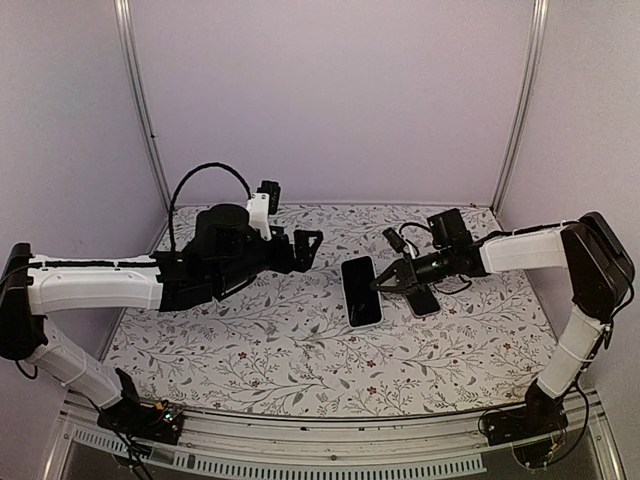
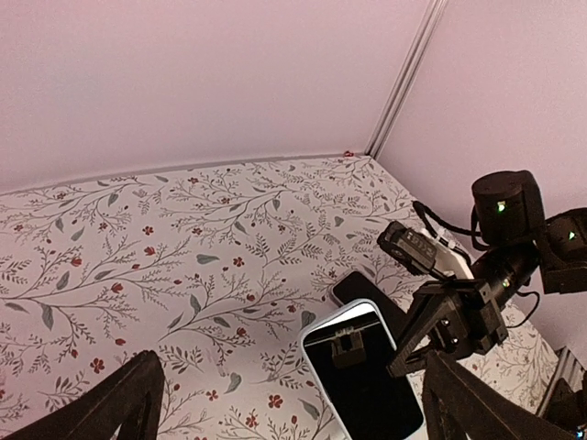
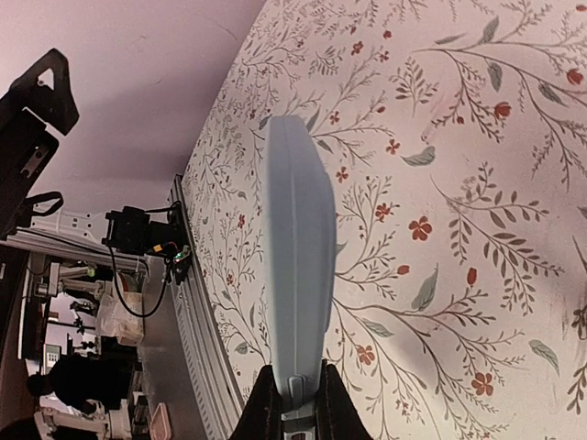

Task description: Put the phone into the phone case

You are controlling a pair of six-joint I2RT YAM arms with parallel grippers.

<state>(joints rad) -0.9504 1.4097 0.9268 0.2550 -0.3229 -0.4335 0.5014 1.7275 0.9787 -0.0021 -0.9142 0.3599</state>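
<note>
Your floral-print table [image 1: 250, 350] fills the view, with both arms stretched over its far half. Your left arm [image 1: 100, 285] reaches in from its own side, and your right arm [image 1: 540, 240] bends in to meet it. The left gripper [image 1: 308, 250] hangs with its fingers spread wide, holding nothing, above the cloth and near the phone case [image 1: 361, 292], not touching it. The right gripper [image 1: 380, 282] is closed tight on one edge of that case. From the right wrist you see its pale blue side edge-on, running straight out from the pinched fingertips [image 3: 266, 412]. The case lies between your two grippers and shows a glossy black face inside its pale rim. Whether that face is the phone seated in it, these views do not settle. A dark phone-shaped slab [image 2: 362, 291] rests flat on the cloth just below the right gripper, beside the case.
</note>
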